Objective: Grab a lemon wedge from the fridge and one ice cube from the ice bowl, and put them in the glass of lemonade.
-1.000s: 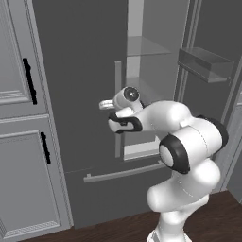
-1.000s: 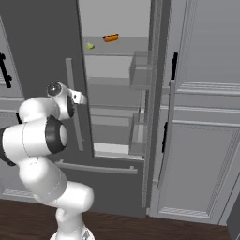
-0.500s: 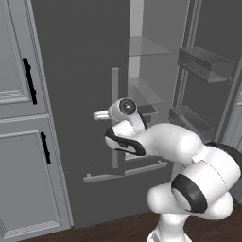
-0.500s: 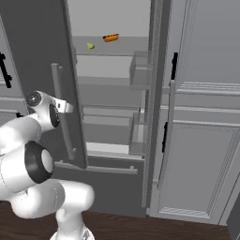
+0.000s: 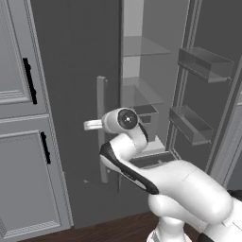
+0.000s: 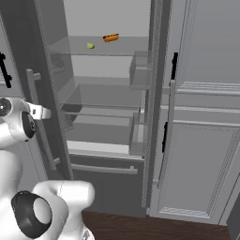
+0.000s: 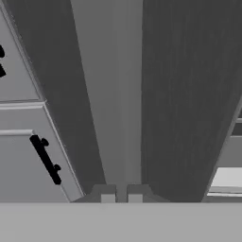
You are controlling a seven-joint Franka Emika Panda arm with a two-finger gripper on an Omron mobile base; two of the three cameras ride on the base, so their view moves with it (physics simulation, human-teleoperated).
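a rendered home kitchen. a tall dark grey fridge (image 6: 154,93) stands with both doors swung open, showing pale glass shelves (image 6: 108,96), door bins (image 5: 205,64) and a bottom drawer (image 6: 105,180) with a bar pull. food sits on the top shelf: a hot dog in a bun (image 6: 110,37) and, near it, a small yellow-green lemon wedge (image 6: 90,46). panelled grey cabinets (image 6: 201,140) with short black handles (image 5: 29,80) flank the fridge on both sides, running floor to ceiling. the floor (image 6: 154,227) is dark wood plank.
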